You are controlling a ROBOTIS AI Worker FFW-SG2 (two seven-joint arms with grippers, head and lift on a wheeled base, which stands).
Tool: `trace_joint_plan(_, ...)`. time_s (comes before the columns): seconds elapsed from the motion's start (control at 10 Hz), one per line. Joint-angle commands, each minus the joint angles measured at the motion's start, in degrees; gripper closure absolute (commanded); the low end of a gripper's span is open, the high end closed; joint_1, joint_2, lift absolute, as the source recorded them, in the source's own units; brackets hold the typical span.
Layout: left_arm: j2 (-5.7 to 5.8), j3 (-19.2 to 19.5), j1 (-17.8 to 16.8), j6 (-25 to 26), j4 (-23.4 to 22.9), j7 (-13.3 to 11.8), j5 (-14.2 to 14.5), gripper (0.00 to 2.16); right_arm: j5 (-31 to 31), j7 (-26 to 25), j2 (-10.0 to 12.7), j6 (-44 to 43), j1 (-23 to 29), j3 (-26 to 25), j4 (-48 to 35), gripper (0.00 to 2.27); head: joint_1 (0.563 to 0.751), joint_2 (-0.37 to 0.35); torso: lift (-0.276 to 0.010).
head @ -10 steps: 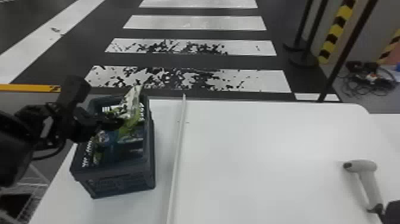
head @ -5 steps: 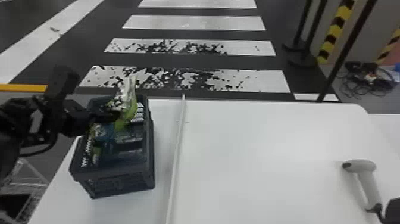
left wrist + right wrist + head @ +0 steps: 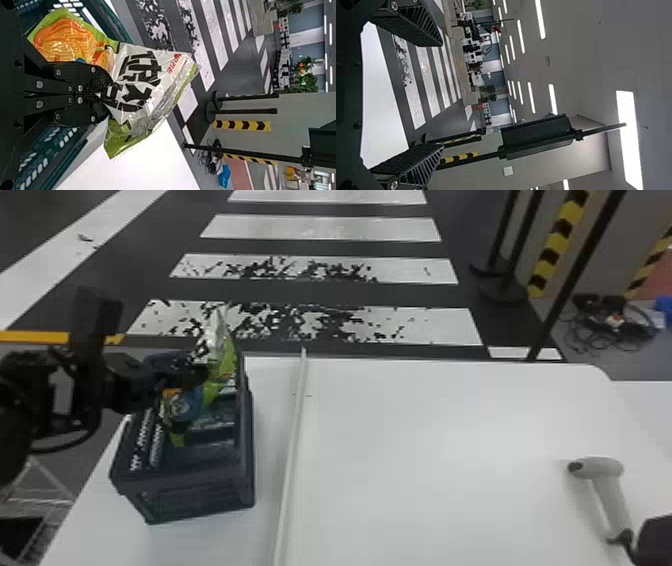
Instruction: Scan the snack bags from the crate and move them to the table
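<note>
"Black fingers are gaping on the right claw (image 3: 441,95)."
"And the dark shape (image 3: 656,541) by the scanner (image 3: 611,485)?"
"Running off the edge; I can't tell what it is."
"The crate (image 3: 187,496)?"
"Sitting on the table (image 3: 425,465), its contents blurring together. Over it, the left claw (image 3: 200,375) is pinching a bag (image 3: 217,340) and hiding its middle."

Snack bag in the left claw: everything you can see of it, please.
The snack bag looks like glossy, wrinkled plastic film: white with bold black lettering and small red print, green edges, and an orange area toward one end. The left claw is shut on it, creasing it at the grip. It stands roughly upright over the dark crate, white end up. Whether its lower end touches the crate's contents, I can't tell.
</note>
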Motion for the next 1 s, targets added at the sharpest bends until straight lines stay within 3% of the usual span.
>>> trace_joint_plan(0.0,-2.79,-0.6,-1.4,3.6,-0.6,0.3,0.1,1.86,-0.1,0.0,0.0,0.4,-0.2,0.0,0.1,0.08,0.695,0.004,-0.095)
trace_joint_plan(0.4,-5.77,-4.5,-9.5,18.8,-3.0,0.8,-0.8,1.86,-1.3,0.0,-0.4,0.6,-0.9,-0.5,0.6,0.08,0.695,-0.056,-0.095)
trace_joint_plan(0.8,-6.57,-4.9,-15.5,26.5,-4.5,0.7,-0.4,1.86,-2.4,0.0,-0.4,0.6,-1.4,-1.1,0.7,0.08,0.695,-0.094,-0.095)
trace_joint_plan(0.9,-7.27,-5.1,-17.0,27.2,-4.4,0.7,-0.3,1.86,-2.4,0.0,-0.4,1.0,-1.5,-1.0,0.8,0.08,0.695,-0.097,-0.095)
